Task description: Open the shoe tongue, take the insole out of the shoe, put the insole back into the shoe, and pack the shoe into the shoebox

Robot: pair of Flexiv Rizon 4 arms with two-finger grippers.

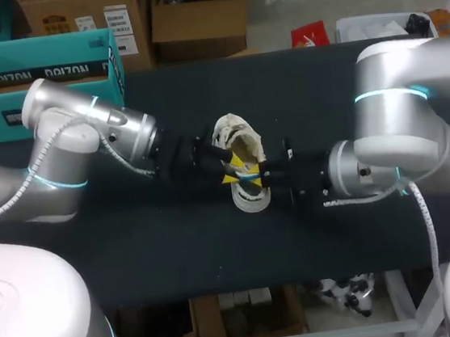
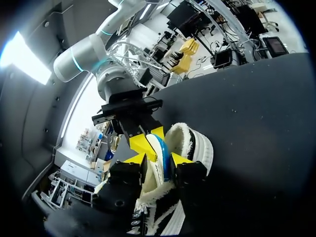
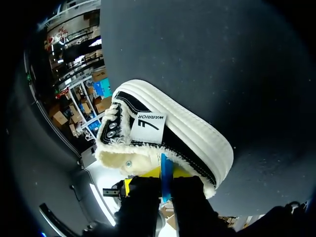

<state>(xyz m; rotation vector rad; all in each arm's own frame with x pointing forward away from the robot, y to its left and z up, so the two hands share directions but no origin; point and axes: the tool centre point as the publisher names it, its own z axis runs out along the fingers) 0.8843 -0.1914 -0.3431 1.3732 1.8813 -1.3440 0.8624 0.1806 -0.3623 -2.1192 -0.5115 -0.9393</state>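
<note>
Insole [image 3: 167, 168] stands partway out of the shoe [image 3: 163, 128], its blue edge clenched in your right claw [image 3: 167, 180]. Your left claw [image 2: 157, 158] sits at the shoe's opening, and you cannot tell its grip. Reinsertion and packing look still to do, and the shoebox [image 1: 7, 112] lies well apart from both claws.

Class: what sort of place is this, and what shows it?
Probably a robotics lab bench: a left arm and a right arm meet over a dark table at a fleece-lined shoe with a blue insole, a teal shoebox by the far corner.
</note>
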